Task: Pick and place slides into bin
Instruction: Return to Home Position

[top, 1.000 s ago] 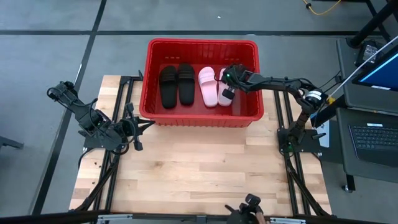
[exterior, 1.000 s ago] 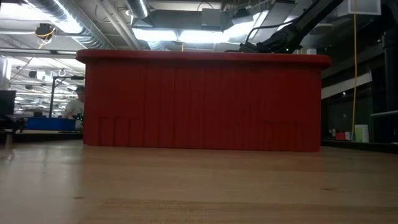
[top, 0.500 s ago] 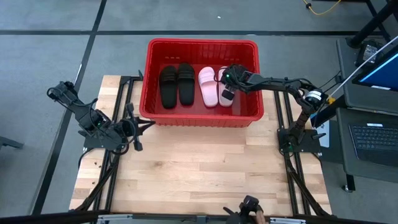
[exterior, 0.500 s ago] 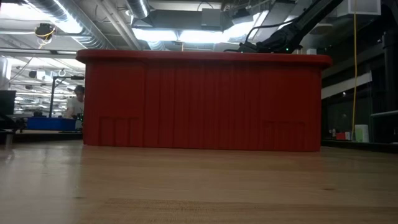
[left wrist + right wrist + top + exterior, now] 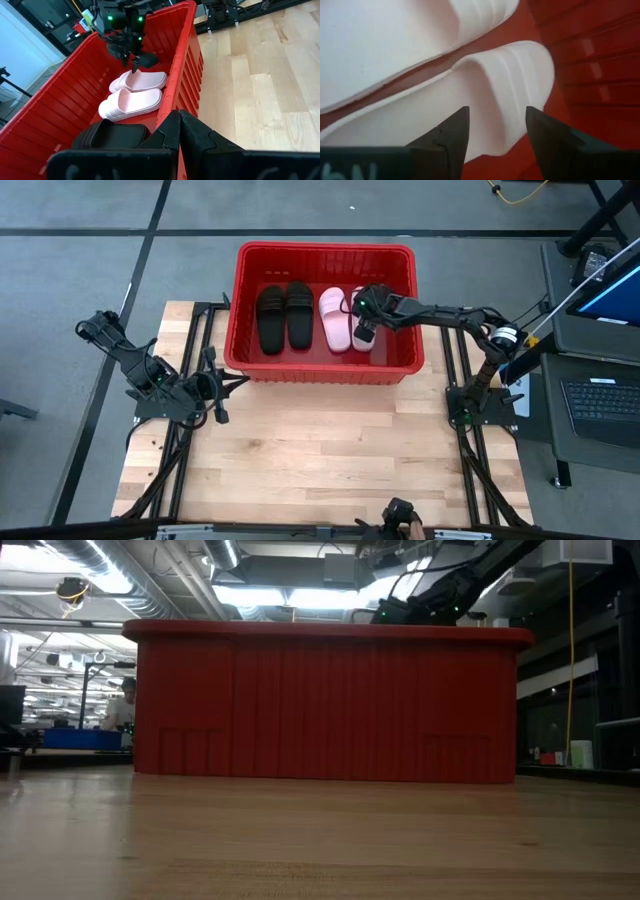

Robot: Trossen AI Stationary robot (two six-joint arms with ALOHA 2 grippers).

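The red bin [image 5: 325, 248] stands at the table's far edge. Four slides lie flat on its floor side by side: two black [image 5: 285, 317] on the left and two pink on the right [image 5: 335, 318]. My right gripper [image 5: 497, 130] stands open inside the bin over the rightmost pink slide [image 5: 485, 95], its fingers pointing down at the slide's strap. My left gripper [image 5: 218, 385] waits shut over the table's left side, short of the bin's near left corner. My right gripper's open fingers [image 5: 455, 132] stand right above the rightmost pink slide, which lies flat on the bin's floor next to the right wall. Whether a fingertip touches the slide I cannot tell.
The bin's high walls [image 5: 330, 705] hide the slides in the low view. Bare wooden tabletop [image 5: 320, 450] lies in front of the bin. A laptop [image 5: 600, 405] sits on a stand off the table's right side. A person [image 5: 120, 710] shows far off in the room.
My right gripper has opened over the rightmost pink slide, which still lies flat in the bin beside the other pink one. The gripper has risen slightly over it.
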